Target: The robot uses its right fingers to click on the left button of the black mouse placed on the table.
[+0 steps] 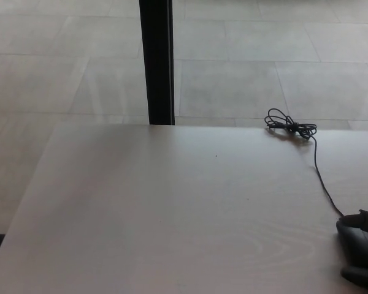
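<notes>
Bench (172, 208): pale wood-grain top, filling the lower frame. Black mouse (356, 240): at the bench's right edge, partly cut off by the frame. Cable (322, 177): runs from the mouse toward the far edge, ending in a tied coil (289, 127). Right robot hand (367, 248): dark fingers lying on the mouse; whether spread or pressed together cannot be told. Black post (157, 61): upright beyond the bench, on tiled floor (61, 61)
</notes>
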Robot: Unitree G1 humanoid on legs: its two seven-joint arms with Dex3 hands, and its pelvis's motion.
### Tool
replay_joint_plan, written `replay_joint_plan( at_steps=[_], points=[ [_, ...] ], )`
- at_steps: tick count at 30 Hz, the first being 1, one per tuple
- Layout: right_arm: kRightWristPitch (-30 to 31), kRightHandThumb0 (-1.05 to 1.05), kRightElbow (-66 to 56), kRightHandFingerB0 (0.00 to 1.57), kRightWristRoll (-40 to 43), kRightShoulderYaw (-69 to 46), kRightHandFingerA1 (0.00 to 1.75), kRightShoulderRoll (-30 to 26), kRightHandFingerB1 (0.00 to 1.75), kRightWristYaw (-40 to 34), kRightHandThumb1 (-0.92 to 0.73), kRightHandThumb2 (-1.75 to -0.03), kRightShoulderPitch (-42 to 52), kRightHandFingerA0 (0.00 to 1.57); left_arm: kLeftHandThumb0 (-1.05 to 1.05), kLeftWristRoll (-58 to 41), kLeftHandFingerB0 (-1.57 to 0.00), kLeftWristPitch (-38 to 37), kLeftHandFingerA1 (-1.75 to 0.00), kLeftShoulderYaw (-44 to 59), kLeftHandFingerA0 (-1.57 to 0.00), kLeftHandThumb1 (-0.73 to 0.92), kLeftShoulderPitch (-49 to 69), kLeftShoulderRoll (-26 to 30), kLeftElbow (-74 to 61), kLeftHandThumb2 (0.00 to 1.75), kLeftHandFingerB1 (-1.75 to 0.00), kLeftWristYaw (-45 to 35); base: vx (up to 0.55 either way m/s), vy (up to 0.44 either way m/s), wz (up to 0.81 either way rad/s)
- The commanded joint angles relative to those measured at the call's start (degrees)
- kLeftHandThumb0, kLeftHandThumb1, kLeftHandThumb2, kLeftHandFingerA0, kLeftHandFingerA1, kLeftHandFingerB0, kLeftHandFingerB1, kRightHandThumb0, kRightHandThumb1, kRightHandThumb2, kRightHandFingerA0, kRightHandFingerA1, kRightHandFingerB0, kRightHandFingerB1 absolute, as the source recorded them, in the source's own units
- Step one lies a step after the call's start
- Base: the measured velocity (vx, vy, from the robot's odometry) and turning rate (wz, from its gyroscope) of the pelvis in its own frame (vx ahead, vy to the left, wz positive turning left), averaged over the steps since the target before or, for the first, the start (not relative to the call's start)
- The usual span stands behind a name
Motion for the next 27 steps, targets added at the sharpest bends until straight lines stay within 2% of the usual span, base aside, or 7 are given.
replay_joint_plan(
  at_steps=[1,3,5,6,14,26,27],
  points=[
    [-2.42,-0.61,0.53,0.44,-5.87,0.1,0.4,-1.35,0.34,-2.31,-0.75,-0.63,-0.45,0.27,-0.78,-1.27,-0.4,-2.11,-0.65,0.05,-0.61,0.74,0.34,1.6,0.21,1.13,-0.57,-0.29,0.0,0.0,0.0],
    [-3.18,-0.57,1.17,0.44,-5.13,-0.84,0.39,-0.95,0.35,-1.99,-0.72,-0.61,-0.39,0.26,-0.82,-1.5,-0.45,-1.71,-0.55,0.19,-0.66,0.92,0.24,1.72,0.34,0.7,-0.46,-0.26,0.0,0.0,0.0],
    [-2.96,-0.56,1.66,0.46,-6.76,-0.87,0.39,-1.1,0.34,-3.03,-0.71,-0.61,-0.48,0.28,-0.82,-1.79,-0.42,-1.49,-0.55,0.26,-0.62,0.92,0.37,1.75,0.19,0.71,-0.46,-1.03,0.0,0.0,0.0],
    [-3.1,-0.55,2.09,0.46,-7.31,-0.92,0.42,-1.3,0.35,-3.09,-0.67,-0.6,-0.59,0.27,-0.77,-0.98,-0.38,-2.34,-0.63,-0.39,-0.58,0.75,0.59,1.8,0.33,1.14,-0.56,-0.47,0.0,0.0,0.0],
    [-0.74,-0.64,3.19,0.43,-13.01,-0.73,0.38,-3.5,0.33,-4.59,-0.75,-0.63,-0.62,0.26,-0.83,-2.27,-0.46,-1.43,-0.55,0.4,-0.69,0.92,0.43,2.11,1.52,0.72,-0.45,-1.2,0.0,0.0,0.0],
    [0.75,-0.69,3.68,0.46,-16.98,0.47,0.37,-2.49,0.34,-3.84,-0.75,-0.63,-4.17,0.29,-0.84,-1.52,-0.49,-2.23,-0.57,-1.17,-0.71,0.92,0.82,2.11,1.22,0.73,-0.46,0.23,0.0,0.0,0.0],
    [0.9,-0.69,3.46,0.45,-16.79,0.82,0.38,-1.86,0.34,-2.96,-0.74,-0.63,-4.72,0.27,-0.79,-1.73,-0.41,-3.14,-0.65,-1.21,-0.6,0.75,1.45,1.96,1.11,1.15,-0.57,-1.55,0.0,0.0,0.0]
  ],
)
